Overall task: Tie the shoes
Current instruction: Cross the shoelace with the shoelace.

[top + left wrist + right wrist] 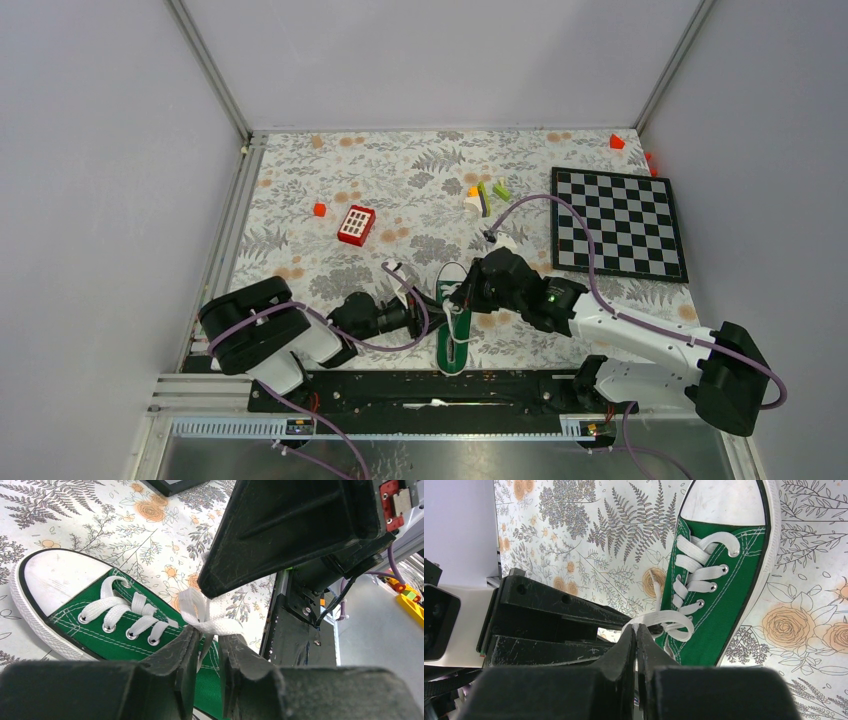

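The green sneaker (455, 325) lies near the table's front edge, its white toe cap pointing away from the arms. Its white lace (212, 620) is pulled up in a loop over the tongue. My left gripper (210, 637) comes in from the left, its jaws a little apart. The lace lies over their tips and one strand hangs in the gap. My right gripper (636, 630) reaches in from the right and is shut on the lace loop (664, 617) just above the shoe (719, 610). The two grippers nearly touch over the shoe (100, 630).
A red-and-white keypad block (356, 224) sits left of centre with a small red block (319, 209) beside it. A chessboard (618, 222) lies at the right, small coloured blocks (485, 195) lie mid-table, and a red piece (616, 141) is in the far corner. The black base rail (420, 390) runs along the front.
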`<state>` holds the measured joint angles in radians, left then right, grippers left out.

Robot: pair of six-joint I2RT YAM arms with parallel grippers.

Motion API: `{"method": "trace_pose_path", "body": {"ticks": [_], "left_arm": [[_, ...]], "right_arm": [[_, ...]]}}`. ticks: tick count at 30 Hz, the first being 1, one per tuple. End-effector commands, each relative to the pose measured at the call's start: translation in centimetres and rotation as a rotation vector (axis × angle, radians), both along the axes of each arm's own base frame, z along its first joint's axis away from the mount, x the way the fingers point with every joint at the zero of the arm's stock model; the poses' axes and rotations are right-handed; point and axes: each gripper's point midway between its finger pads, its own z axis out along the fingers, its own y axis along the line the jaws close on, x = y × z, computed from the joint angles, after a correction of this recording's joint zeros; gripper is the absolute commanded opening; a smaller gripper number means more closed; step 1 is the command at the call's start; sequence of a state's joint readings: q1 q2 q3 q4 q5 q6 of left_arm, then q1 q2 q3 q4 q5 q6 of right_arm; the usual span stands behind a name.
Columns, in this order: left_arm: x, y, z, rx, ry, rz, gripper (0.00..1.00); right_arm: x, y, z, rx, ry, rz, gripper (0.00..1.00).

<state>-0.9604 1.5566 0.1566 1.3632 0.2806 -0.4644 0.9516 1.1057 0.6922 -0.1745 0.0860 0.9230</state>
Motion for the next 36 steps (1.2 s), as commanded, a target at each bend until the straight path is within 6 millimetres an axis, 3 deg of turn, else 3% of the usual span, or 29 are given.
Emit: {"method": "trace_pose_path", "body": {"ticks": [1,6,10,21,26,36], "left_arm": [[-0.4,-0.6,2.5,-0.082,-0.043,-0.034,0.23],[-0.6,-1.3,2.8,-0.098,-0.018,-0.062,0.21],[-0.6,-1.6,2.8,-0.1,-0.007,-0.073,0.04],[-0.4,-1.7,2.4,-0.093,0.003,-0.062,0.22],[-0.5,-2.1,2.2,-0.088,0.009,-0.08,0.01],[-0.4,-1.9,1.7,-0.077,0.014,-0.07,0.0]], "right_arm": [[0.8,0.5,1.7,0.039,-0.039,-0.005,0.0],[0.8,0.7,1.7,0.043,-0.038,-0.004,0.0],[0.7,0.8,1.6,0.043,-0.033,0.0,0.0],[0.6,0.8,1.7,0.048,-0.033,0.007,0.0],[0.5,0.8,2.0,0.05,-0.034,0.014,0.0],[0.3,0.8,3.4,0.079,-0.053,0.019,0.0]]}}
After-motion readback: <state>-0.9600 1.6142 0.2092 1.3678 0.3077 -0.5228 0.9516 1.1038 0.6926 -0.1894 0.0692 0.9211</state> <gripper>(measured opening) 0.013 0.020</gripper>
